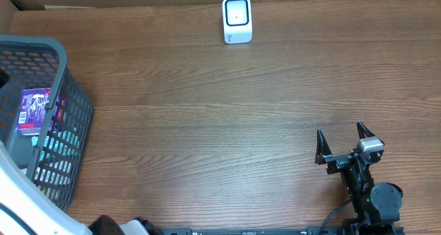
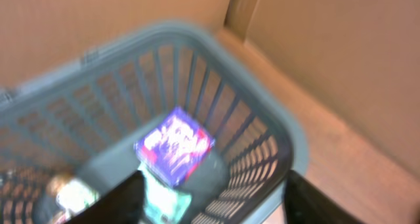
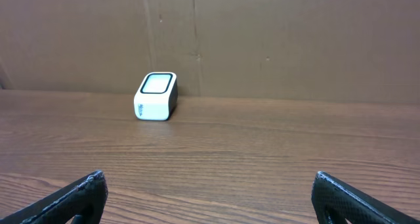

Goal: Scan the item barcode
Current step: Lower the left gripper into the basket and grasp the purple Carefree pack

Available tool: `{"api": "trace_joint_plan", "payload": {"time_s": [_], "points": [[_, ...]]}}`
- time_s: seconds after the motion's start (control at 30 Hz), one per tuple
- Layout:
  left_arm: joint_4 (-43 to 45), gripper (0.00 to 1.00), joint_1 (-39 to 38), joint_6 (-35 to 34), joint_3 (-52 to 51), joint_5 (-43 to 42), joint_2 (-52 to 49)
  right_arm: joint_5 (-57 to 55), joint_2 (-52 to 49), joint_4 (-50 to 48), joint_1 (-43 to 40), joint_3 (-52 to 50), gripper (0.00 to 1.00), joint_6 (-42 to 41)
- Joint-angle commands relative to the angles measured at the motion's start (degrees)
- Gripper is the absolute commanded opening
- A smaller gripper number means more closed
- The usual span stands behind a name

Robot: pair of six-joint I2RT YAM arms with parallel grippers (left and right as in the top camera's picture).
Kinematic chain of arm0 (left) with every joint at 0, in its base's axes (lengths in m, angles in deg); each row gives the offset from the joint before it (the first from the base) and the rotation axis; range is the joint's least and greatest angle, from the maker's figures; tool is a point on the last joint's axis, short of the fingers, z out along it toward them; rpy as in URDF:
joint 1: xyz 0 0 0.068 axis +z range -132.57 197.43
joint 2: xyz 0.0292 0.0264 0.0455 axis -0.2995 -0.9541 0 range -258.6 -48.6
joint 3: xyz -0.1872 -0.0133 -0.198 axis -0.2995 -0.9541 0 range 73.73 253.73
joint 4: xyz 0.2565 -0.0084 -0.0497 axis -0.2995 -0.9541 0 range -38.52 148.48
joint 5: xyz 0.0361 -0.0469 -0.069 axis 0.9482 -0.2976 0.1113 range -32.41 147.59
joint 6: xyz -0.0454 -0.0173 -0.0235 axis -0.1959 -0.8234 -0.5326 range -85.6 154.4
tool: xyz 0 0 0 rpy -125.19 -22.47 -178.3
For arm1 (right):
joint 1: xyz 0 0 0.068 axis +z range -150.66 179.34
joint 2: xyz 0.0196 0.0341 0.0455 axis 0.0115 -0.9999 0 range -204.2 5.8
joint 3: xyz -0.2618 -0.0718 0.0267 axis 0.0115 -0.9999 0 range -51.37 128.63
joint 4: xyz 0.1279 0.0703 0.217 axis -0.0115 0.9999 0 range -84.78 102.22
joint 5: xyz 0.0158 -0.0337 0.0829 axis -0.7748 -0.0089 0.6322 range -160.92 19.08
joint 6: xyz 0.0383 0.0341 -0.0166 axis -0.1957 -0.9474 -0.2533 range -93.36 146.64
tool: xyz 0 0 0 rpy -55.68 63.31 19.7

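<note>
- Two sets of fingers show. The right fingers (image 1: 320,145) are spread wide with nothing between them, close to the near right corner of the brown wood-grain table (image 1: 207,125).
- The left fingers (image 2: 121,201) appear only as dark, blurred shapes at the bottom of the left wrist view. They stand apart above the basket and hold nothing.
- A grey slatted plastic basket (image 1: 65,76) sits at the table's left edge.
- The purple printed box (image 1: 34,111) lies flat inside that basket, face up, and neither set of fingers touches it.
- Just beside the box in the basket lie a pale green packet (image 2: 161,201) and a small yellowish item (image 2: 72,194), both too blurred to identify.
- The basket's tall slatted walls enclose the box on every side, so only the top is free.
- A small white box-shaped scanner (image 1: 237,19) with a dark-rimmed window stands at the far edge of the table, near its middle, just before the brown cardboard wall (image 3: 295,40).
- The scanner is well apart from both the basket and the right fingers.
</note>
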Motion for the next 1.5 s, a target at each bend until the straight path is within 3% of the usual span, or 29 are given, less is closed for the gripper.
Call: {"api": "trace_joint_plan", "payload": {"time_s": [0.0, 0.33, 0.47, 0.6, 0.73, 1.03, 1.47], "points": [[-2.6, 0.65, 0.7, -5.6, -2.3, 1.9, -4.0, 0.3, 0.7, -0.3, 0.2, -0.6, 1.00, -0.2], [-5.2, 0.66, 4.2, -13.7, -6.5, 1.9, -16.9, 0.3, 0.7, -0.3, 0.2, -0.6, 1.00, -0.2], [-3.8, 0.69, 5.1, -14.1, -10.0, 2.0, -20.6, 0.3, 0.7, -0.3, 0.2, -0.6, 1.00, -0.2], [2.7, 0.77, 5.1, -13.5, -17.6, 2.3, -22.2, 0.3, 0.7, -0.3, 0.2, -0.6, 1.00, -0.2], [11.7, 1.00, 5.1, -9.2, -25.4, 1.6, -22.2, 0.3, 0.7, -0.3, 0.2, -0.6, 1.00, -0.2], [27.6, 1.00, 5.0, -2.2, -36.1, -1.3, -22.4, 0.3, 0.7, -0.3, 0.2, -0.6, 1.00, -0.2], [38.5, 0.97, 5.0, -2.0, -42.0, -1.4, -22.5, 0.3, 0.7, -0.3, 0.2, -0.6, 1.00, -0.2]]}}
